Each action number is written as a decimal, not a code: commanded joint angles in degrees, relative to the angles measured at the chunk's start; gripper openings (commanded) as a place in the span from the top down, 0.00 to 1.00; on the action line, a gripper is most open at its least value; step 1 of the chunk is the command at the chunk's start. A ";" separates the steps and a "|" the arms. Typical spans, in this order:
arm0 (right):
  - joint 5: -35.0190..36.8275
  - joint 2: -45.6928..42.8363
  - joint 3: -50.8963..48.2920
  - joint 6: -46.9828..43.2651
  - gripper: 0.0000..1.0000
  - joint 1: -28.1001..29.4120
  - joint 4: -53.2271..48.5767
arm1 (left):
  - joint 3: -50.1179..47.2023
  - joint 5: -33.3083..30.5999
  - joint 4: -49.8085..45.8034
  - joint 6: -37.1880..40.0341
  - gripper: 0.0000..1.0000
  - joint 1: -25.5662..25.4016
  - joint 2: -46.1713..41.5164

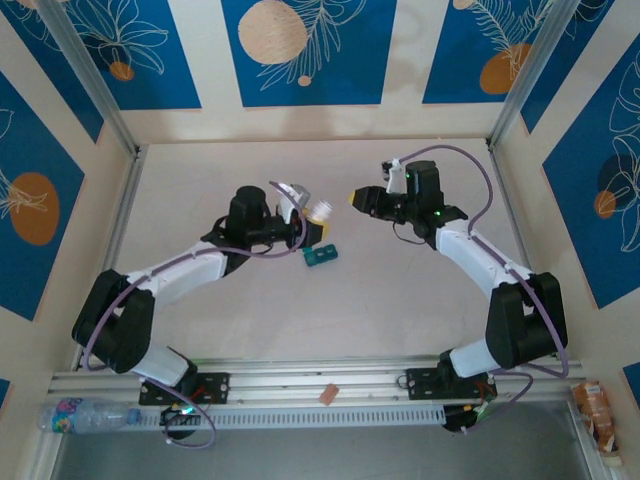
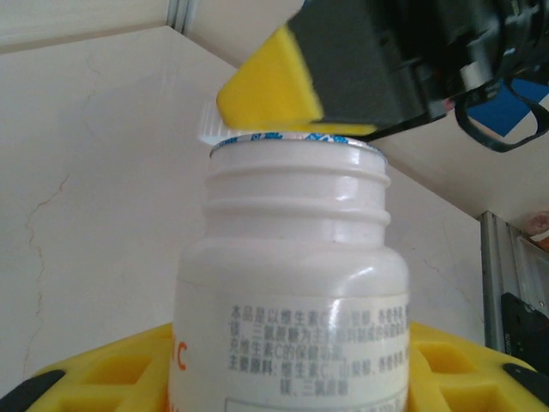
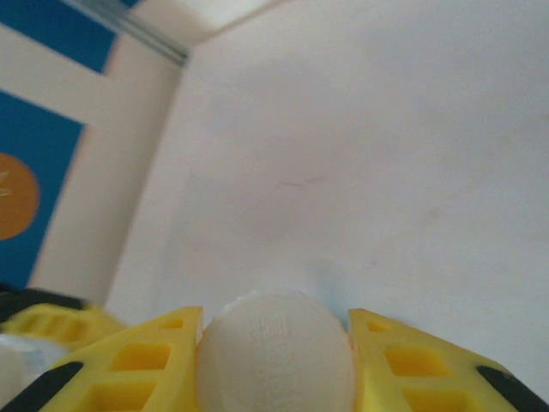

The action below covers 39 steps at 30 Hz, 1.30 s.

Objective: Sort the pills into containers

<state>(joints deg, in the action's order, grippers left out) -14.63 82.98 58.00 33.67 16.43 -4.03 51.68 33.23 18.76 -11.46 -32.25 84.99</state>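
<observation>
L gripper [image 1: 308,218] clamped on white pill bottle [image 2: 292,283], cap off, foil seal [image 2: 296,136] on mouth, just behind teal pill box [image 1: 321,255]. R gripper [image 1: 356,201], behind-right of box, pinches white ribbed cap [image 3: 274,352].

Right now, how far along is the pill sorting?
Done: the white ribbed cap is off the white plastic bottle, its threaded neck bare. In hand: the left tool grips that bottle; the right tool pinches the cap. Left: pouring and sorting into the dark teal plastic pill box, which sits on the table.
</observation>
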 commanded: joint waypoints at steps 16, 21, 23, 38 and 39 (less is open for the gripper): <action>38.31 13.62 -0.24 16.16 0.68 4.18 -16.43 | -5.35 -7.37 -0.67 1.53 1.00 0.45 -5.63; 40.62 15.50 0.30 18.09 0.67 5.43 -18.13 | -5.32 -7.22 -1.06 1.80 1.00 0.42 -5.81; 40.83 15.98 0.30 18.35 0.67 5.94 -18.24 | -5.94 -7.38 -0.44 1.57 1.00 0.45 -6.11; 40.53 16.50 0.18 18.95 0.52 9.24 -19.43 | -7.37 -7.58 0.68 1.68 1.00 0.48 -6.50; 40.30 16.13 0.27 18.68 0.51 9.24 -19.49 | -7.38 -7.65 0.83 1.66 1.00 0.52 -6.48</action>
<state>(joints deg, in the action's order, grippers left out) 25.50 99.24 56.90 51.81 25.32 -21.52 44.60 25.82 17.65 -10.37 -32.18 79.92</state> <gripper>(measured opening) 0.479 0.457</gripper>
